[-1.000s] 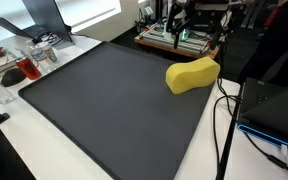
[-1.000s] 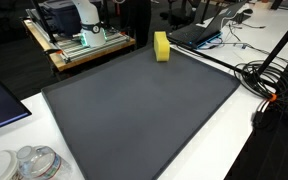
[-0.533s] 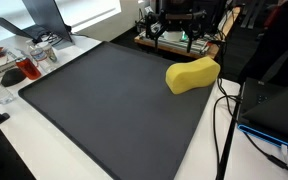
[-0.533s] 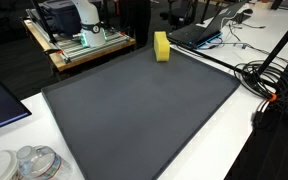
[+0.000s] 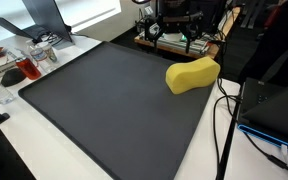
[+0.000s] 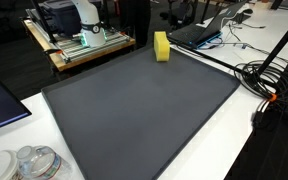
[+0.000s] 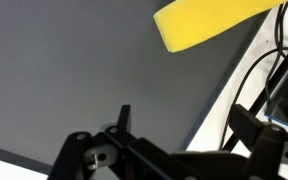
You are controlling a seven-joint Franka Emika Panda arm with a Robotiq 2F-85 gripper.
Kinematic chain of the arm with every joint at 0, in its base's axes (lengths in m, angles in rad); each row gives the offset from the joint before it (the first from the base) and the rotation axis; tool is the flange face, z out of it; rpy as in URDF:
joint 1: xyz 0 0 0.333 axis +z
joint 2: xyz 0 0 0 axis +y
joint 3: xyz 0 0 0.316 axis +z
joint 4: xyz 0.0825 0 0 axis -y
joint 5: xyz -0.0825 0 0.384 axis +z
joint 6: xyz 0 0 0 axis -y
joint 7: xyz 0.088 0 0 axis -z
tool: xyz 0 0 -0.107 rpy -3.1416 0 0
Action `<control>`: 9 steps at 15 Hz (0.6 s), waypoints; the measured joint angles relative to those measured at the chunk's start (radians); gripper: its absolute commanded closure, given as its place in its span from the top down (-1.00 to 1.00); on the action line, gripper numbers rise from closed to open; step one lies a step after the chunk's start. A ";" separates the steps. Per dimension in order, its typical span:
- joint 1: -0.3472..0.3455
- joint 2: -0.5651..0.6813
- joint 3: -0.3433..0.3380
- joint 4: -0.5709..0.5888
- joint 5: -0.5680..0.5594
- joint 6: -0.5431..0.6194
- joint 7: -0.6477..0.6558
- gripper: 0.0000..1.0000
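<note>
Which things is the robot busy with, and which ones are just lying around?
Busy with:
- yellow sponge
- gripper, open, not touching the sponge

Just lying around:
- dark mat under the sponge
- black cables
- laptop
- clear containers

A robotics lab or office; a laptop [image 6: 199,32], tangled cables [image 6: 268,76] and a cart of electronics [image 6: 82,48] crowd round the white desk [image 6: 219,152]

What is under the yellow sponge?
The yellow sponge lies on the dark gray mat. Whether anything small hides beneath it cannot be seen, because the sponge covers that spot.
</note>
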 measured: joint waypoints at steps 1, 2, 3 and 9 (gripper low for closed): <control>-0.014 0.000 -0.005 -0.002 0.030 0.001 -0.038 1.00; -0.032 0.000 -0.010 -0.005 0.064 0.004 -0.079 1.00; -0.052 -0.002 -0.016 -0.010 0.102 0.011 -0.128 1.00; -0.146 -0.029 -0.041 -0.100 0.310 0.015 -0.413 1.00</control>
